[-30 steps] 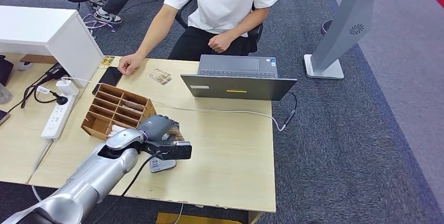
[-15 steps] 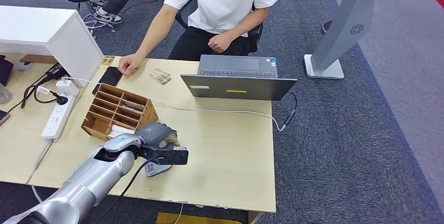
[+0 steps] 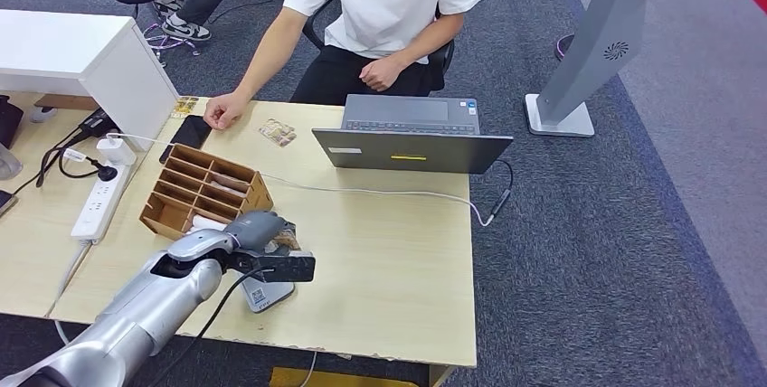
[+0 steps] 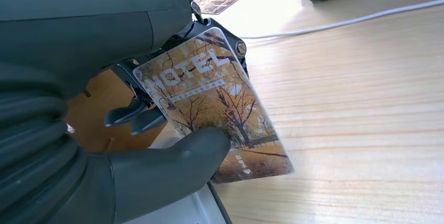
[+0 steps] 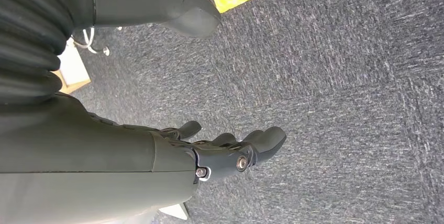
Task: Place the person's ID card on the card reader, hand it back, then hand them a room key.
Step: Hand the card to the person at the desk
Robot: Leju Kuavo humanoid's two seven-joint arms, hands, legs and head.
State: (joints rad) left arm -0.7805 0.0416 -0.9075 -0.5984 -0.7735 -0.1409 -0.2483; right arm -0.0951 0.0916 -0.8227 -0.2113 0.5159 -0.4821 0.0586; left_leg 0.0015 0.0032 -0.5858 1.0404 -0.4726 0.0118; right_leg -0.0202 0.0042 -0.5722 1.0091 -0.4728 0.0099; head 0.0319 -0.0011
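My left wrist view shows my left hand point(image 4: 131, 145) pinching the hotel card point(image 4: 214, 109) above the card reader point(image 3: 267, 294); my right hand point(image 5: 209, 156) hangs empty, fingers apart.

"What did the card point(image 4: 220, 114) look like?"
"Shiny, smooth plastic with a tree picture."
"And the tabletop point(image 3: 398, 251)?"
"Pale wood, smooth and dull. The carpet point(image 5: 335, 77) was rough grey cloth, and the arm point(image 3: 154, 301) was shiny silver metal."

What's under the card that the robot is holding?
Under the card in the left hand, the reader's pale edge and bare table show; the hand hides most of the reader.
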